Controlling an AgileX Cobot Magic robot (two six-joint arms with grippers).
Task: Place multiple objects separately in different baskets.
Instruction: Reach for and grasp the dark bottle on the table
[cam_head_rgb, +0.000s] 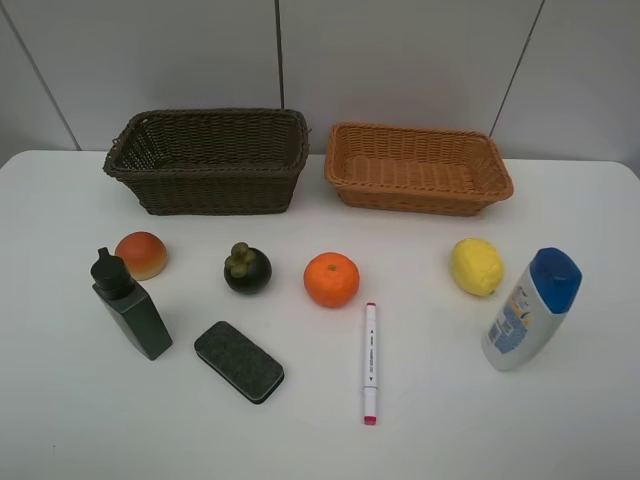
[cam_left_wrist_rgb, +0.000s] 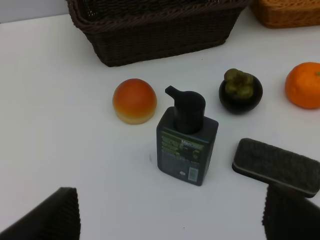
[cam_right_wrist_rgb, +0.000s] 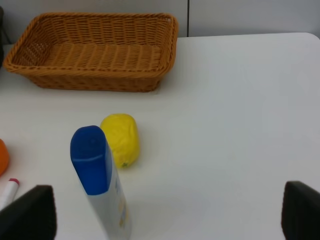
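Observation:
On the white table a peach (cam_head_rgb: 141, 254), mangosteen (cam_head_rgb: 247, 268), orange (cam_head_rgb: 331, 279) and lemon (cam_head_rgb: 476, 266) stand in a row. In front of them are a dark green bottle (cam_head_rgb: 130, 308), black eraser (cam_head_rgb: 239, 361), pink-tipped marker (cam_head_rgb: 370, 360) and white blue-capped bottle (cam_head_rgb: 530, 310). The dark brown basket (cam_head_rgb: 215, 190) and tan basket (cam_head_rgb: 420, 200) stand empty at the back. My left gripper (cam_left_wrist_rgb: 167, 220) is open, short of the green bottle (cam_left_wrist_rgb: 186, 145). My right gripper (cam_right_wrist_rgb: 165, 215) is open, beside the blue-capped bottle (cam_right_wrist_rgb: 100, 180) and short of the lemon (cam_right_wrist_rgb: 121, 139). Neither gripper shows in the exterior high view.
A grey panelled wall rises behind the baskets. The table's back edge runs just behind them.

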